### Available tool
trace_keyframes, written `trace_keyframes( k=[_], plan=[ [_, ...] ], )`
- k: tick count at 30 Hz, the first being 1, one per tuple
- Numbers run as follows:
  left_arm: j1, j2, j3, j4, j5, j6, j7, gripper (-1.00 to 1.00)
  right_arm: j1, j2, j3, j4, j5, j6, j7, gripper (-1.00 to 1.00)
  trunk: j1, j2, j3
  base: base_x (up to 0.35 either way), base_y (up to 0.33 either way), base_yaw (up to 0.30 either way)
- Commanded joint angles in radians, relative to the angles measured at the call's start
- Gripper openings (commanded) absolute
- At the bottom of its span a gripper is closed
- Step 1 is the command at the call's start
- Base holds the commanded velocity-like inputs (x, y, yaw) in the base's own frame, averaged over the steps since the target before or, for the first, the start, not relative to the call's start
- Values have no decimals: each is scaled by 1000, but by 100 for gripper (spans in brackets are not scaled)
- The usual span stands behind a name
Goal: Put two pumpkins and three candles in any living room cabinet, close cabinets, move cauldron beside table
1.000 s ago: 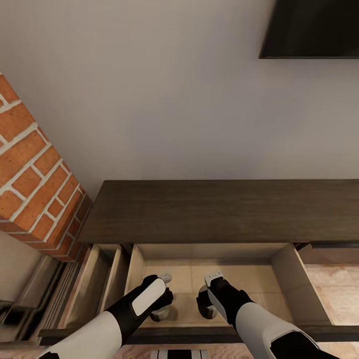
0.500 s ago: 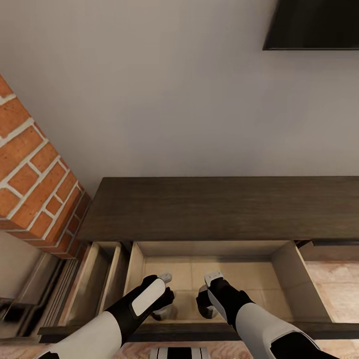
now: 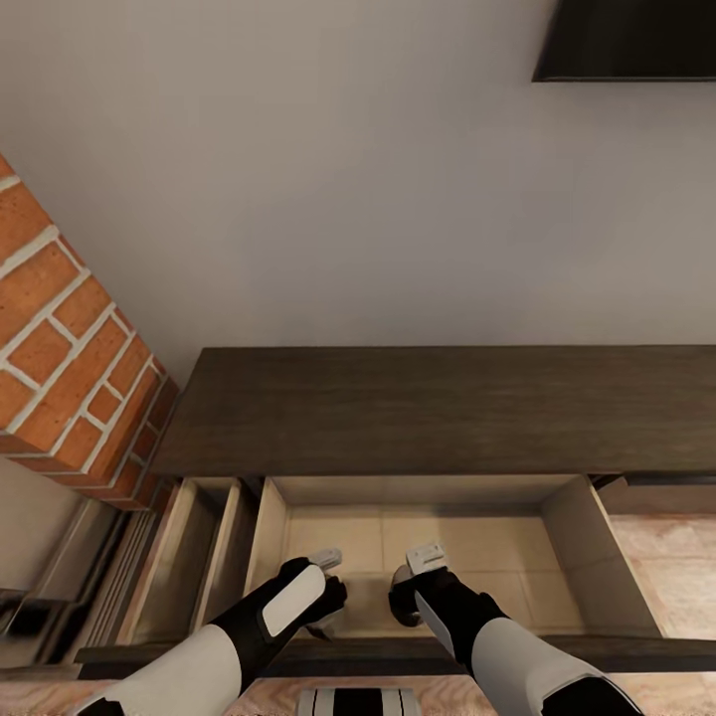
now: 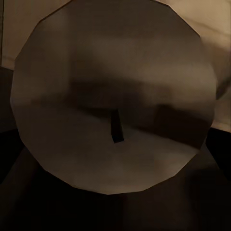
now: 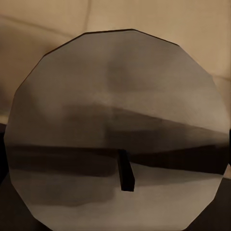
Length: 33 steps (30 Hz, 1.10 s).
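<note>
Head view: long low dark brown wood-grain cabinet [image 3: 438, 408] against a pale wall, one wide drawer [image 3: 572, 512] pulled open, pale beige inside. Red brick column [image 3: 70, 368] at the view's left, dark screen [image 3: 626, 40] on the wall above. Both arms reach down into the drawer. Left tool [image 3: 323, 597] and right tool [image 3: 403, 592] sit side by side near the drawer's front edge, low over its floor. A bit of grey shows under each tool, likely a candle apiece. Whether the fingers are clamped or spread can't be told here.

Left wrist view: round flat top of a stubby grey-olive cylinder candle [image 4: 113, 96] with a short dark wick, very close to the lens, beige drawer floor behind. Black fingers visible at both sides, but grip state can't be told.

Right wrist view: second grey-olive candle [image 5: 115, 130], same flat top and dark wick, just as close, beige drawer floor behind. Fingers again visible at both sides, grip can't be told.

Handling, judged: candles look small, rigid and light, smooth-sided, so could slip or tip if bumped. Best hold is across the round side wall at mid height, upright. Both appear to be inside the drawer, at or near its floor, so placing looks close to done for these two; drawer not yet shut.
</note>
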Motion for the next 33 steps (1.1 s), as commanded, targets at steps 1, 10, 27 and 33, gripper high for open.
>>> trace_keyframes(
  k=[1,10,27,33],
  plan=[
    [1,1,-1,3,11,4,0,-100,0,0,0,0,-2,-2,0,-100,0,0,-2,0,0,0],
    [1,3,3,3,-11,1,0,-100,0,0,1,0,-1,-24,0,-100,0,0,-15,0,0,0],
    [1,25,11,5,-153,-74,-124,-100,0,0,6,-10,1,-24,-1,-100,0,0,-36,0,0,22],
    [1,23,12,4,-153,-74,-124,-100,-1,0,6,-12,2,-31,-2,-100,0,0,-37,0,0,3]
  ],
)
